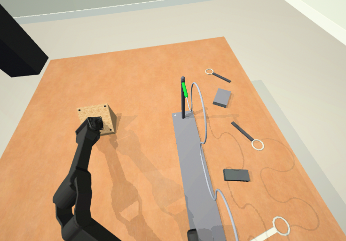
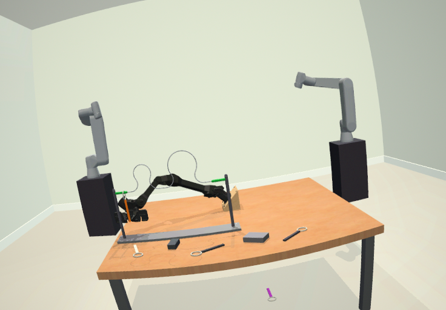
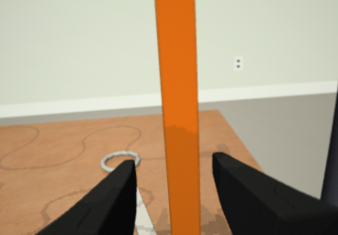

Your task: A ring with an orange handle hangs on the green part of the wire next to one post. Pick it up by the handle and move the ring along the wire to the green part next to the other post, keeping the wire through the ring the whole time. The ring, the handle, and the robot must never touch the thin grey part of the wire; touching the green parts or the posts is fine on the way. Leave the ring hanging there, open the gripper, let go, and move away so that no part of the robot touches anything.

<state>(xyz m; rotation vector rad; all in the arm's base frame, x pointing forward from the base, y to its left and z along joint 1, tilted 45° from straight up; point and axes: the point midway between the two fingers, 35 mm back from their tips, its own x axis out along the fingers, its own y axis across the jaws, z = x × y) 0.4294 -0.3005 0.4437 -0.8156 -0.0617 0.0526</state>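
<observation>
The ring (image 2: 124, 195) hangs on the left green part (image 2: 117, 192) of the wire in the exterior view, close to the left post (image 2: 118, 213). Its orange handle (image 2: 126, 207) (image 3: 179, 83) points down. My gripper (image 3: 174, 165) is open, with the handle between its two fingers in the wrist view and a gap on each side. In the exterior view the gripper is behind the handle's lower part. The thin grey wire (image 1: 205, 115) (image 2: 182, 151) loops over to the other green part (image 1: 184, 89) (image 2: 218, 180) at the other post (image 1: 183, 104) (image 2: 229, 202). The top view does not show the ring.
A grey base plate (image 1: 190, 160) (image 2: 180, 234) carries the posts. A white-handled ring (image 1: 280, 225) (image 2: 136, 253) (image 3: 120, 153), two dark-handled rings, a grey block (image 1: 222, 97) (image 2: 256, 237) and a dark block (image 1: 236, 174) (image 2: 173, 243) lie on the table. The near post (image 3: 332, 165) edges the wrist view's right side.
</observation>
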